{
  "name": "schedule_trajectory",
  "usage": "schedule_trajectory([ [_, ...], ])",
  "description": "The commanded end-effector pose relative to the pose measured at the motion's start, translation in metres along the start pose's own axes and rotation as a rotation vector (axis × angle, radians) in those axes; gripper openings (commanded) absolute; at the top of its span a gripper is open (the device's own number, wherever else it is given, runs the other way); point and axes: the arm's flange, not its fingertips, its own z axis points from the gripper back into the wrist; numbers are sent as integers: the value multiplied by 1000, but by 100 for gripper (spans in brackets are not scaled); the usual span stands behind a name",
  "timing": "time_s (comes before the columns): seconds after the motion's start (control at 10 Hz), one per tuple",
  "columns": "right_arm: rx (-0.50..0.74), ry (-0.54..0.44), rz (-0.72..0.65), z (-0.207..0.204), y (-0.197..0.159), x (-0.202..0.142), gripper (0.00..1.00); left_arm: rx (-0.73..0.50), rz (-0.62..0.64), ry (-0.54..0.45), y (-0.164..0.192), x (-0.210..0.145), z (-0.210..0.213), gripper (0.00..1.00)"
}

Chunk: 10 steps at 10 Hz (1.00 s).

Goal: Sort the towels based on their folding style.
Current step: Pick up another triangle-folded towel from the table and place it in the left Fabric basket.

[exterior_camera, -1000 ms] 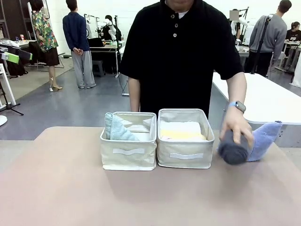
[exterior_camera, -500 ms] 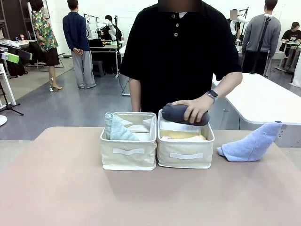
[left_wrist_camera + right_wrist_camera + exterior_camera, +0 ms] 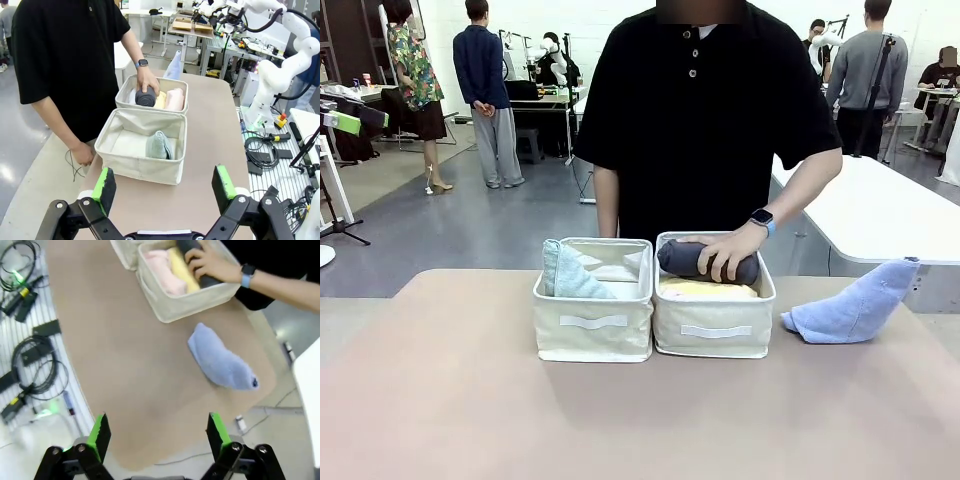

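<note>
Front view, hand (image 3: pixel 728 254) on grey towel (image 3: pixel 680 258) (blank-tabbed bin (image 3: pixel 680 312))

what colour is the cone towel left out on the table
The cone-folded terry towel is light blue; front view.

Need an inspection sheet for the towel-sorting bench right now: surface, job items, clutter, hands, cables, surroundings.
Surface: tan table, no spills seen.
Job's things: dark grey roll in the right bin under the person's hand, beside the yellow roll and pink roll; teal cone in the left bin; light blue cone lying on the table to the right of the bins.
Clutter: nothing seen.
Hands: left hand open, right hand open, both holding nothing.
Cables: black cables beside the table.
Surroundings: people standing far off; white table behind.
</note>
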Motion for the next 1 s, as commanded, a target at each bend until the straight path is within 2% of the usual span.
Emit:
schedule_trajectory([
  [0.0, -8, 103, 50, -30, -49, 11, 100, 9, 2, 26, -2, 0, -1, 100],
  [0.2, -13, 157, 32, -56, -74, 6, 100, 9, 2, 26, -2, 0, -1, 100],
  [0.3, -23, 130, 41, -59, -76, 4, 100, 9, 2, 26, -2, 0, -1, 100],
  [0.4, 6, 120, 33, -62, -64, 12, 100, 9, 2, 26, -2, 0, -1, 100],
  [0.9, 6, 120, 33, -62, -64, 12, 100, 9, 2, 26, -2, 0, -1, 100],
])
